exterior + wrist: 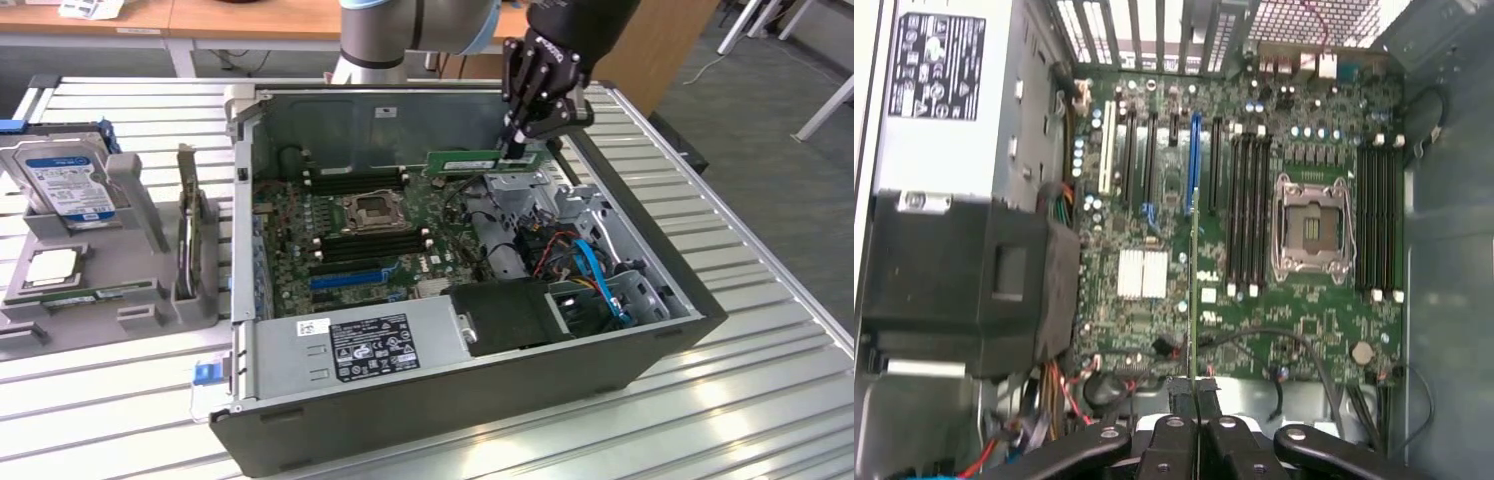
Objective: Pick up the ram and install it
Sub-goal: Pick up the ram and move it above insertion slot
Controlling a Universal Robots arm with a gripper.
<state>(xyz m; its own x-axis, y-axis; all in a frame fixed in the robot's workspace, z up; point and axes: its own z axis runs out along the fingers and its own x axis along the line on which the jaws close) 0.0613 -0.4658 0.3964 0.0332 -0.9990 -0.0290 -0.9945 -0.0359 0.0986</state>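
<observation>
My gripper (515, 150) hangs over the back right part of the open computer case (641, 350), shut on the right end of the ram (470, 160). The green stick is held level above the motherboard (400, 262), sticking out toward the exterior view's left. In the wrist view the ram (1194, 290) appears edge-on as a thin green line running out from between the fingertips of the gripper (1196, 398). Below it lie the processor socket (1312, 228) and black memory slots (1247, 215), with more slots (1379, 220) on the socket's other side.
A power supply (358, 345) and a black shroud (514, 312) fill the case's near side, with blue and red cables (601, 280) at the right. Outside, at the exterior view's left, a grey fixture (147, 300) holds a blue-labelled hard drive (67, 185) and a square processor chip (54, 265).
</observation>
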